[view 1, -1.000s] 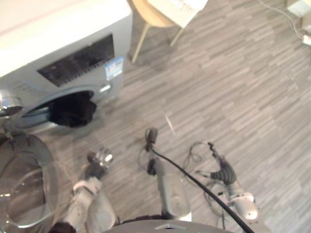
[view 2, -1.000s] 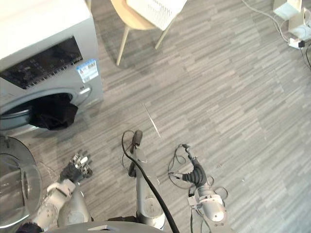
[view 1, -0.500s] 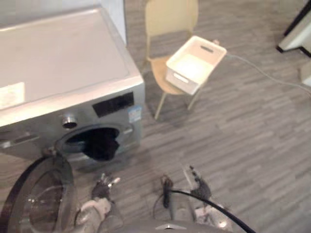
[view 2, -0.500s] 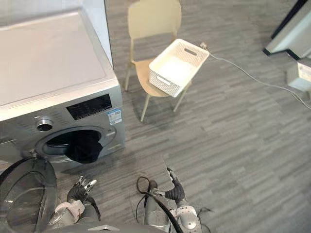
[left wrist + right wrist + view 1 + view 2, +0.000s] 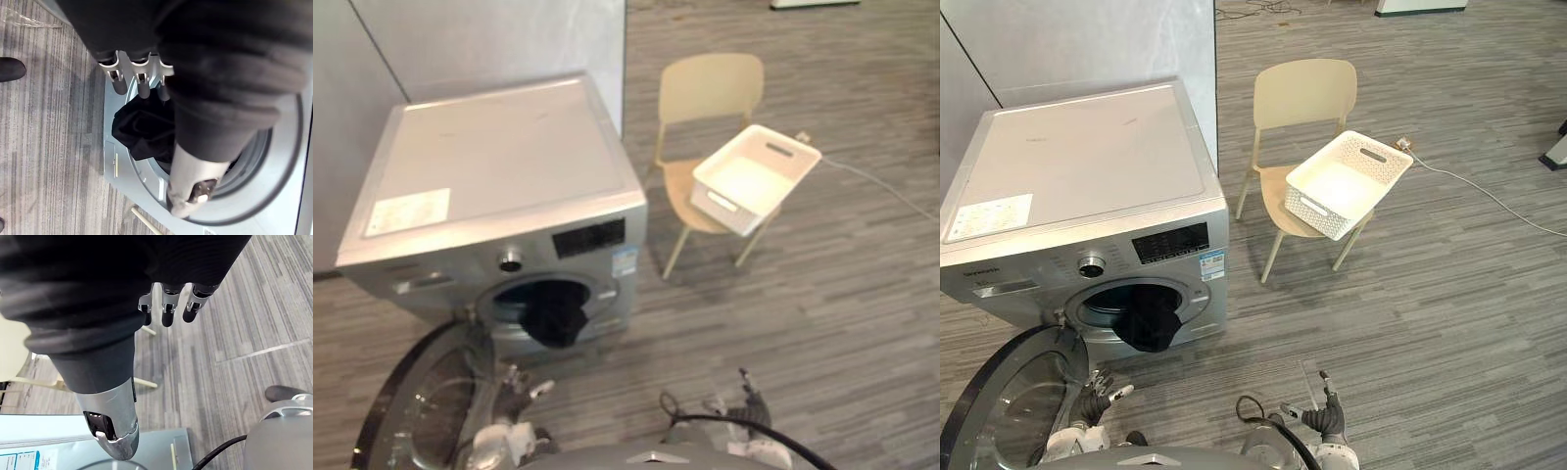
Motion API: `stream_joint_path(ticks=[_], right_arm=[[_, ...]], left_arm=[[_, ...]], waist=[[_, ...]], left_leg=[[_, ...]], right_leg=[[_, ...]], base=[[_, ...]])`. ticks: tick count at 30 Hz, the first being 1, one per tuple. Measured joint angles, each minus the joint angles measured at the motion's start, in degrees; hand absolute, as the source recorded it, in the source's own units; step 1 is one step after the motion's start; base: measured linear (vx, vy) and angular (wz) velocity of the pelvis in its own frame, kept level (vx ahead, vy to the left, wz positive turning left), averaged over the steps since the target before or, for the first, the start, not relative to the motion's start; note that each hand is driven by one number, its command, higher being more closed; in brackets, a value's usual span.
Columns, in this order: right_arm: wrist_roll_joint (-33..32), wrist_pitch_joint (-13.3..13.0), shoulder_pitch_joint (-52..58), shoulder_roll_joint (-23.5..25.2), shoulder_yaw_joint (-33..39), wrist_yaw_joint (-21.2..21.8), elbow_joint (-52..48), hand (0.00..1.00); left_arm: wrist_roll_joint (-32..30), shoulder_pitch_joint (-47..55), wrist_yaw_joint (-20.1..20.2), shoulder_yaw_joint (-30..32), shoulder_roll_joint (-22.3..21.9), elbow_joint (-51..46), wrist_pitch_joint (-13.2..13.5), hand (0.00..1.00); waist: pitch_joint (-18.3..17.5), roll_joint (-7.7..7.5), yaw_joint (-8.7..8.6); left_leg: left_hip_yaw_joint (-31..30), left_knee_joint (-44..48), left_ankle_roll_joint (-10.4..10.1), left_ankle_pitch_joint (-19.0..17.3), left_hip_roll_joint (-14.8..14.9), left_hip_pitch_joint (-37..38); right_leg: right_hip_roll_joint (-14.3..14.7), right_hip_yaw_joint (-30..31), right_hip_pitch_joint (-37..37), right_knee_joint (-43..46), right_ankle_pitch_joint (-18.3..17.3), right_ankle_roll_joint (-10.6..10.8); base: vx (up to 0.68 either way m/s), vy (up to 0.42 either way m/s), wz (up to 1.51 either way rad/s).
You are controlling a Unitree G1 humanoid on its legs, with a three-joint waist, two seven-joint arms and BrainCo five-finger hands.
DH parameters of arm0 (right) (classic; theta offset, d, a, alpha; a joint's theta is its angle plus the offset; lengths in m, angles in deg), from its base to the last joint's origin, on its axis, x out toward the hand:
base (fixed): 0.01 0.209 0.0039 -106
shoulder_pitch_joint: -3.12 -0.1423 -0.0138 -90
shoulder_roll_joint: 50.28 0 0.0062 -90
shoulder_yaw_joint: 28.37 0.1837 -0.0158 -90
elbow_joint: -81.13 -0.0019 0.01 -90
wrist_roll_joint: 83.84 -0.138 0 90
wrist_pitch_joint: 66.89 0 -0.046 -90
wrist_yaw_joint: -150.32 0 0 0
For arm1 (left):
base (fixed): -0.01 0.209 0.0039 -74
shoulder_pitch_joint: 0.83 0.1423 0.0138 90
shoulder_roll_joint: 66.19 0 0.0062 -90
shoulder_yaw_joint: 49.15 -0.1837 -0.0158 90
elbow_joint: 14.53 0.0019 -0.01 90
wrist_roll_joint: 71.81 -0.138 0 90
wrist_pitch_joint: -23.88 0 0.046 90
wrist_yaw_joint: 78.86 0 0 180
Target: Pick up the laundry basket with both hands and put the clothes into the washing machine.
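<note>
My left hand (image 5: 1094, 399) hangs low at near left, beside the swung-open door (image 5: 1009, 401) of the washing machine (image 5: 1087, 186), fingers loose and spread, holding nothing. My right hand (image 5: 1330, 419) hovers over the grey plank floor (image 5: 1449, 294) at near right, fingers likewise splayed and empty. A black garment (image 5: 1151, 318) droops out of the drum opening. The white laundry basket (image 5: 1317, 211) rests on the seat of a beige chair (image 5: 1304, 93), far right of the machine, well apart from both hands.
</note>
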Motion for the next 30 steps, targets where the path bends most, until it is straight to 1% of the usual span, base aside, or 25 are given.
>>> stream_joint_path(ticks=[1, 4, 7, 8, 9, 11, 12, 13, 14, 15, 16, 17, 19, 20, 21, 22, 23, 24, 25, 26, 27, 28, 29, 30], right_arm=[[-0.1, 0.1, 0.0, 0.3, 0.5, 0.1, 0.3, 0.00], [-0.3, 0.5, -0.1, 0.4, 1.2, 0.5, 2.4, 0.00], [-0.3, 1.3, -0.6, 1.3, 1.1, 0.6, 3.8, 0.00], [-0.3, 1.3, -0.9, 1.4, 1.0, 0.6, 4.2, 0.00], [-0.4, 1.5, -0.9, 1.7, 0.6, 0.6, 4.5, 0.00], [-0.4, 1.8, -1.3, 1.8, 0.5, 0.6, 4.5, 0.00], [-0.6, 1.8, -1.9, 1.7, 0.5, 0.6, 4.7, 0.00], [-0.8, 1.8, -2.4, 1.6, 0.5, 0.6, 5.0, 0.00], [-1.0, 1.8, -3.3, 1.5, 0.5, 0.6, 6.0, 0.00], [-1.0, 1.7, -3.9, 1.4, 0.5, 0.6, 6.8, 0.00], [-1.0, 1.7, -4.9, 1.0, -0.3, 0.6, 7.8, 0.00], [-1.0, 1.7, -5.8, 0.9, -1.3, 0.7, 8.2, 0.00], [-1.0, 1.7, -6.2, 1.3, -2.1, 1.1, 8.4, 0.00], [-1.0, 1.7, -6.2, 1.3, -2.9, 1.3, 8.4, 0.00], [-1.0, 1.7, -5.4, 1.1, -3.0, 2.0, 8.4, 0.00], [-1.1, 1.7, -5.4, 1.0, -3.0, 2.2, 8.2, 0.00], [-1.3, 1.7, -5.4, 0.9, -3.0, 2.2, 8.0, 0.00], [-2.7, 1.6, -5.5, 0.5, -2.9, 2.1, 7.0, 0.00], [-3.2, 1.0, -5.6, -0.2, -2.9, 2.1, 6.3, 0.00], [-3.3, 0.8, -5.6, -0.5, -2.8, 2.1, 6.2, 0.00], [-4.3, 0.8, -5.6, -1.0, -2.8, 1.9, 6.2, 0.00], [-4.4, 0.9, -5.6, -1.4, -2.9, 1.9, 6.2, 0.00], [-4.4, 0.9, -5.6, -1.5, -2.9, 1.8, 6.1, 0.00], [-4.4, 1.0, -6.1, -1.3, -3.0, 1.8, 6.0, 0.00]], left_arm=[[-0.8, 0.2, 0.1, -0.1, 0.0, 0.3, 0.0, 0.00], [-3.3, 0.1, -0.1, 0.0, 0.1, 2.7, 0.0, 0.00], [-4.7, -0.3, -0.6, 1.7, 0.1, 2.8, 0.0, 0.00], [-4.8, -0.6, -0.7, 2.0, 0.3, 2.7, 0.0, 0.00], [-4.9, -0.8, -0.8, 2.8, 0.5, 2.5, 0.0, 0.00], [-5.1, 0.0, -0.8, 4.7, 0.5, 2.3, 0.0, 0.00], [-5.1, 0.8, -0.8, 6.4, 0.4, 2.1, 0.0, 0.00], [-5.1, 1.2, -0.9, 7.4, 0.4, 2.1, 0.0, 0.00], [-5.1, 2.0, -0.9, 9.2, 0.1, 2.1, 0.0, 0.00], [-5.1, 2.4, -0.9, 10.0, -0.1, 2.2, 0.0, 0.00], [-5.1, 2.9, -1.0, 11.6, -0.4, 2.3, 0.0, 0.00], [-5.1, 3.2, -1.2, 13.5, -0.9, 3.1, 0.0, 0.00], [-5.2, 2.8, -2.2, 15.3, -1.1, 5.2, -0.2, 0.00], [-5.5, 2.7, -3.1, 16.7, -0.9, 6.8, -0.4, 0.00], [-5.9, 2.9, -3.7, 18.0, -1.2, 7.2, -0.9, 0.00], [-7.0, 2.8, -4.6, 18.2, -1.1, 7.5, -1.4, 0.00], [-7.6, 2.4, -5.1, 18.7, -1.0, 7.9, -1.5, 0.00], [-8.7, 0.4, -6.2, 19.4, -1.2, 8.9, -2.0, 0.00], [-9.1, -1.4, -7.3, 19.9, -1.5, 9.1, -2.3, 0.00], [-9.1, -2.3, -7.9, 19.9, -1.3, 9.1, -2.4, 0.00], [-9.2, -4.0, -9.3, 19.8, -0.8, 9.1, -2.5, 0.00], [-9.3, -5.6, -10.4, 19.7, -0.9, 9.1, -2.5, 0.00], [-10.0, -6.2, -11.0, 19.6, -1.1, 9.1, -2.6, 0.00], [-11.2, -8.2, -12.1, 19.2, -1.0, 9.3, -2.9, 0.00]], waist=[[0.0, -0.03, 0.06], [0.0, -0.06, 0.01], [0.5, -0.73, 0.13], [0.6, -1.00, 0.19], [1.1, -1.58, 0.55], [1.6, -2.43, 1.12], [1.7, -3.09, 1.79], [1.5, -3.40, 2.25], [1.0, -4.20, 2.96], [0.6, -4.53, 3.35], [-0.2, -5.01, 4.36], [-0.3, -5.08, 4.78], [0.3, -5.57, 4.79], [0.9, -5.50, 5.02], [1.1, -5.53, 5.26], [1.4, -5.45, 5.21], [1.5, -5.59, 5.14], [3.3, -5.63, 5.01], [4.9, -5.81, 4.54], [5.8, -5.96, 4.10], [7.2, -6.37, 3.23], [7.9, -6.06, 3.14], [7.9, -6.23, 3.04], [9.1, -6.77, 2.53]], left_leg=[[-0.1, -1.1, -0.1, 0.4, -0.8, 0.5], [0.3, -2.8, 0.1, 0.8, -2.0, 1.9], [0.6, -2.0, 0.1, 0.5, -1.7, 1.3], [0.5, -0.9, 0.1, -0.2, -1.5, 0.8], [0.5, 2.4, -0.3, -2.4, -0.7, -0.3], [0.4, 6.4, -0.3, -5.1, 0.2, -1.0], [0.6, 9.1, -0.5, -6.8, 1.1, -1.8], [0.6, 10.6, -0.7, -7.9, 1.6, -2.1], [0.6, 11.8, -0.8, -9.0, 1.8, -2.3], [0.6, 12.1, -0.9, -9.5, 1.8, -2.6], [1.5, 12.4, -0.9, -10.1, 2.0, -2.8], [2.2, 13.3, -1.2, -11.0, 2.8, -3.4], [2.2, 15.9, -1.7, -12.2, 4.3, -3.6], [2.1, 18.1, -2.2, -13.3, 6.0, -3.6], [1.8, 20.8, -2.6, -13.7, 8.4, -3.5], [1.6, 22.5, -2.8, -13.9, 10.2, -3.6], [1.5, 23.6, -2.8, -13.8, 11.0, -3.5], [0.7, 26.3, -2.2, -13.4, 12.5, -4.3], [-0.2, 28.4, -1.1, -12.6, 13.2, -5.5], [-0.6, 29.0, -0.5, -12.0, 13.3, -6.2], [-1.1, 29.4, -0.2, -11.0, 13.3, -7.2], [-0.2, 26.7, -0.4, -10.6, 12.8, -7.5], [0.7, 24.7, -0.8, -10.7, 12.6, -7.5], [1.6, 21.6, -2.8, -10.1, 11.7, -7.7]], right_leg=[[-0.5, 0.1, 0.0, -0.1, 0.2, 0.0], [-1.2, 0.5, 0.5, -0.4, 1.1, 0.5], [-1.0, 0.8, 0.4, -1.2, 1.8, 0.3], [-1.0, 0.8, 0.4, -1.2, 1.9, 0.2], [-0.9, 0.8, 0.5, -0.9, 2.0, -0.1], [-0.7, 1.5, 0.8, -0.4, 1.6, -0.7], [-0.4, 2.0, 0.9, -0.6, 1.4, -1.3], [-0.1, 2.0, 0.8, -1.4, 1.5, -1.9], [0.1, 2.0, 0.6, -2.1, 1.7, -2.5], [0.2, 2.0, 0.4, -2.7, 1.7, -2.5], [0.3, 2.0, 0.0, -3.9, 2.0, -2.7], [0.8, 2.1, 0.2, -4.8, 2.3, -2.7], [1.7, 2.1, 1.1, -5.3, 3.3, -2.3], [2.6, 2.1, 2.0, -4.9, 4.1, -1.8], [4.0, 2.0, 2.2, -3.1, 3.1, -1.0], [5.0, 1.9, 1.9, -1.5, 2.0, -1.2], [5.4, 1.8, 1.6, -0.4, 1.2, -1.3], [6.0, 1.6, 1.7, 1.7, -0.1, -1.4], [5.9, 1.0, 1.6, 3.4, -1.4, -1.7], [5.6, 0.5, 1.5, 3.9, -2.1, -1.8], [4.9, 0.0, 1.0, 5.1, -3.1, -2.0], [4.7, -0.4, -1.5, 6.5, -4.2, -2.1], [4.7, -0.4, -2.8, 7.1, -4.3, -2.3], [4.2, -0.6, -5.3, 9.2, -4.8, -2.6]], base=[[0.04, 0.094, 0.13], [0.03, 0.070, -0.04], [0.01, 0.024, -0.06], [-0.03, -0.009, -0.04], [-0.04, -0.012, -0.06], [-0.04, -0.006, -0.22], [-0.08, 0.002, -0.34], [-0.09, 0.009, -0.37], [-0.06, 0.015, -0.30], [-0.01, 0.032, -0.46], [0.01, 0.038, -0.52], [0.02, 0.028, -0.49], [0.06, 0.001, -0.19], [0.08, -0.025, -0.16], [0.10, -0.051, -0.16], [0.09, -0.059, -0.11], [0.12, -0.081, 0.02], [0.07, -0.092, 0.13], [0.05, -0.091, 0.23], [-0.04, -0.045, 0.43], [-0.08, -0.019, 0.34], [-0.09, -0.027, 0.20], [-0.05, -0.040, 0.01], [-0.03, -0.064, 0.04]])
